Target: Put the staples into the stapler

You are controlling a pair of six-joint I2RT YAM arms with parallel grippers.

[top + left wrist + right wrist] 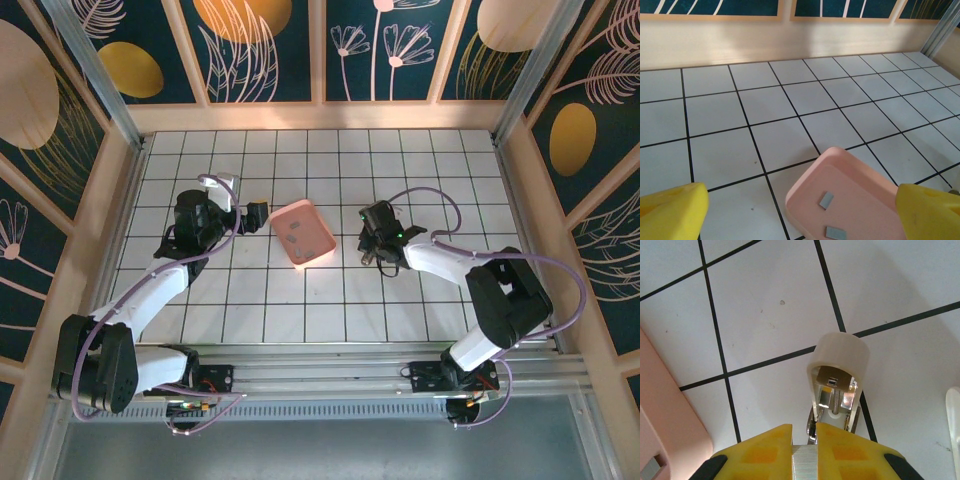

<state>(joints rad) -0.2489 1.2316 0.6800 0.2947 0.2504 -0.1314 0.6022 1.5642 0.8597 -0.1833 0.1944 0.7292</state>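
A strip of staples is seen clamped in the right jaws over the stapler, just right of the pink tray [303, 232], near the middle of the white gridded desk [420, 160]. In the right wrist view the yellow fingers [765, 450] are closed narrowly on the strip of staples. The stapler's whitish rounded end is pointed away toward the desk, and bright metal parts are shown inside the shell. Whether that end touches the desk cannot be told. A curved stretch of the tray's edge is caught at the left of that view.

The left jaws are held wide and empty at the tray's left side. In the left wrist view their yellow fingers [670, 207] are spread to either side of the tray's corner. More staples [826, 199] are seen lying flat inside the tray as a few small grey strips, set slightly apart from one another and touched by neither arm.
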